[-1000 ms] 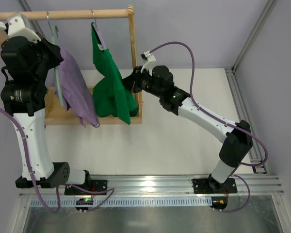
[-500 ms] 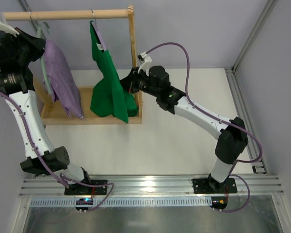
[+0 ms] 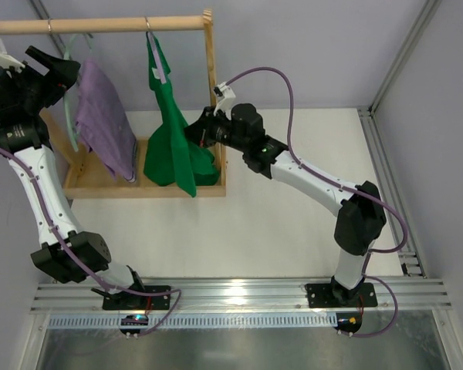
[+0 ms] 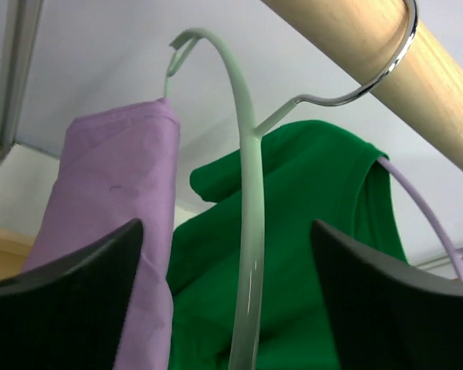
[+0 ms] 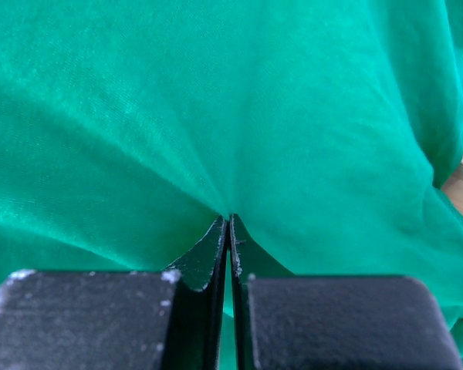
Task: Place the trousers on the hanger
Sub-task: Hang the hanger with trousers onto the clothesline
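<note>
Left gripper (image 4: pixel 225 231) hangs spread wide below the wooden rail (image 4: pixel 355 38), hanger (image 4: pixel 251 193) with the trousers (image 4: pixel 131 193) between its fingers; right gripper (image 5: pixel 229 223) pinches the green top (image 5: pixel 216 92).

Glossy plastic hanger (image 4: pixel 251 254), matt cloth trousers (image 4: pixel 127 185)

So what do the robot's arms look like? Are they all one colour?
No, two colours. The left arm and the right arm are both made of smooth white tubes joined by chunky black joints. A thin purple cable loops along each one. The left gripper and the right gripper have flat black fingers, a little scuffed at the edges.
</note>
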